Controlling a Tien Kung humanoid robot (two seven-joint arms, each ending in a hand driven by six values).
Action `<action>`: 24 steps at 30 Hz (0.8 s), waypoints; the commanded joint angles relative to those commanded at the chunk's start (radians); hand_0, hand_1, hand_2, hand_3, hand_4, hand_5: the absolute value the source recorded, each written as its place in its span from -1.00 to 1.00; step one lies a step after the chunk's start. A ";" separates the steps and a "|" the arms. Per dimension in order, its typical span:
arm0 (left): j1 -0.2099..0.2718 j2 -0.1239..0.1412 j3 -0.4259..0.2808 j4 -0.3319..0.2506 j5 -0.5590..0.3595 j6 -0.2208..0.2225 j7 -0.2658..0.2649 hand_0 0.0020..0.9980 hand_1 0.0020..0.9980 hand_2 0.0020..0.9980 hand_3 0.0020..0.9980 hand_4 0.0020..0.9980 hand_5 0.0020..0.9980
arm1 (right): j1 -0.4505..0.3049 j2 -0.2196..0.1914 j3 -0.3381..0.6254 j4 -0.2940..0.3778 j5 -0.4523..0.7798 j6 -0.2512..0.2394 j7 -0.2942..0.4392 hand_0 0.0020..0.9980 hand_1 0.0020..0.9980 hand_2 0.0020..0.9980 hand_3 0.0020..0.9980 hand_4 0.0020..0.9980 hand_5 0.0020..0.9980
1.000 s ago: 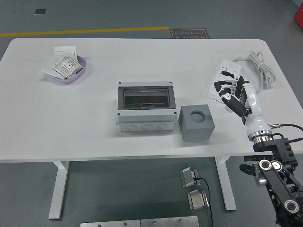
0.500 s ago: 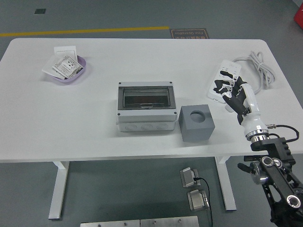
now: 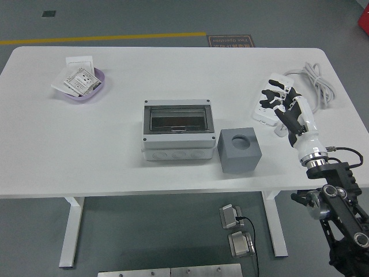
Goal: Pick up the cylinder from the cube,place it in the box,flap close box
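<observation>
A grey cube [image 3: 238,150] stands on the white table [image 3: 173,69], just right of the box. Its top has a round recess [image 3: 238,139], and I cannot tell whether a cylinder sits in it. The grey electrical box [image 3: 177,130] lies in the middle of the table with its dark see-through flap [image 3: 176,119] down. My right hand [image 3: 278,99], black and white, hovers at the right, over a white power strip and well right of the cube. Its fingers are spread and hold nothing. No left arm shows.
A white power strip [image 3: 270,103] with a coiled cable [image 3: 316,81] lies under and behind my right hand. A purple dish [image 3: 86,86] with packets and a white plate sits at the far left.
My right hand has risen and moved toward the far side over the power strip, its fingers spreading wider. The box and cube have not moved.
</observation>
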 joint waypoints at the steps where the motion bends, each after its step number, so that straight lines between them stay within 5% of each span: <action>1: -0.001 0.001 0.001 0.000 -0.001 0.000 0.000 0.28 0.34 0.30 0.33 0.47 -0.38 | -0.001 -0.001 0.002 0.000 0.003 0.002 0.000 0.16 0.20 0.38 0.56 0.76 0.04; 24: 0.001 -0.002 0.009 0.000 -0.008 -0.001 0.003 0.27 0.34 0.30 0.32 0.46 -0.37 | 0.007 -0.014 0.015 0.015 -0.001 0.018 -0.006 0.18 0.21 0.39 0.54 0.79 0.07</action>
